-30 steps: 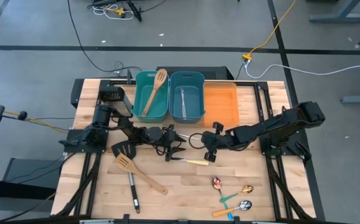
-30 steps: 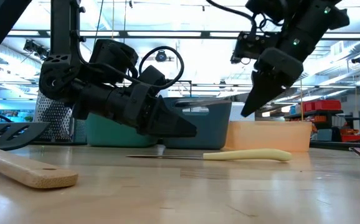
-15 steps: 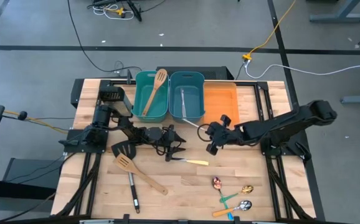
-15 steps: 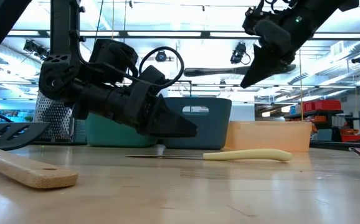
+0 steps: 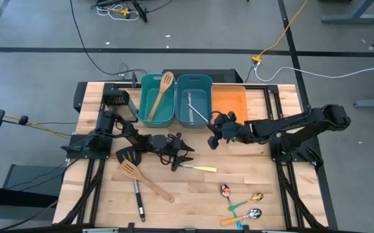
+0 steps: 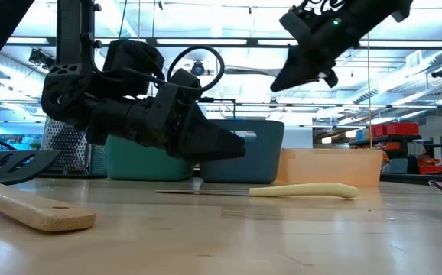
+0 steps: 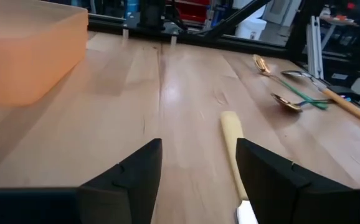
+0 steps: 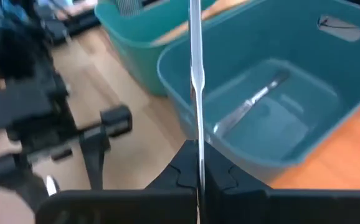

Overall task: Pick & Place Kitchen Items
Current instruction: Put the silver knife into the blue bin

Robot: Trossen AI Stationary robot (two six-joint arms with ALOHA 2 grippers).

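Right gripper (image 5: pixel 213 137) clamped tight on a silver knife (image 8: pixel 195 74), held by one end and raised over the near rim of the blue bin (image 5: pixel 194 99), where another knife (image 8: pixel 255 96) already lies. Probably light and stiff, yet thin and slick; a pinch so near the end likely lets it swivel, so best kept level and released low inside the bin. Left gripper (image 5: pixel 182 158) low over the table (image 5: pixel 264 188), fingers (image 7: pixel 136 177) half open and holding nothing, astride the blade end of the yellow-handled knife (image 5: pixel 200 168). Yellow handle (image 7: pixel 233 146) thicker and likely less slippery than the blade, so the better place to grasp; lying flat on the wood, so fingertips must reach right down to the board. Elsewhere: one wooden spatula (image 5: pixel 162 95) leaning in the teal bin (image 5: pixel 154 97), another (image 5: pixel 145 180) on the table beside a black turner (image 5: pixel 132 175); three spoons (image 5: pixel 242 200) near the front edge. Orange bin (image 5: pixel 229 109) seemingly bare, mesh box (image 5: pixel 114 99) at the back left. Smooth pale butcher-block top; grey floor with cables beyond, bright workshop with ceiling lights behind.
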